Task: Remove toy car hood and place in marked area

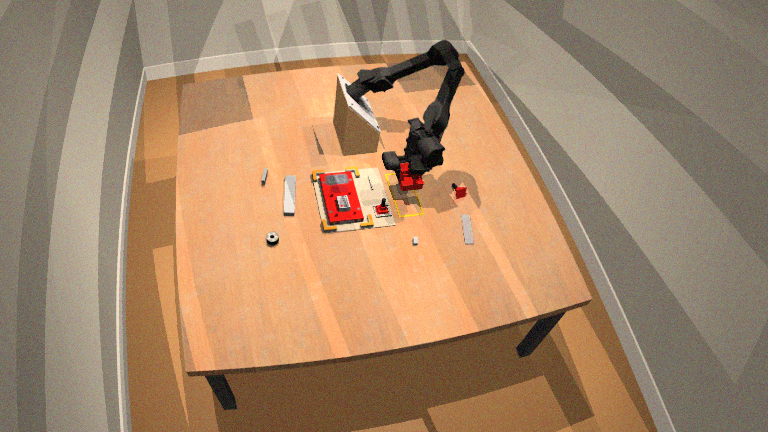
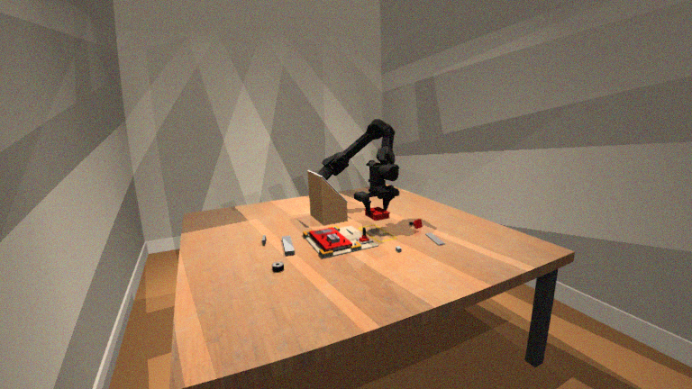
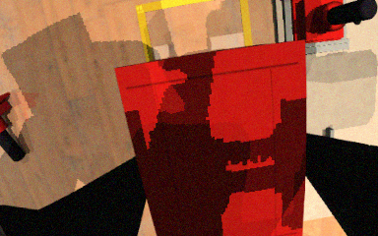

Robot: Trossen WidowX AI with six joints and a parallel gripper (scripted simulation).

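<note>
Black fingers clamp the flat, glossy red hood (image 3: 217, 143)

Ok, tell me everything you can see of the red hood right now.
The hood is a flat red panel, roughly rectangular and narrowing toward the wrist camera, with a thin groove across its far end. It looks like smooth plastic, patched with shadow. The gripper is shut on it, holding it above the table, near the far end of the yellow-outlined area, not yet set down. Only the black fingers touch it.
</note>
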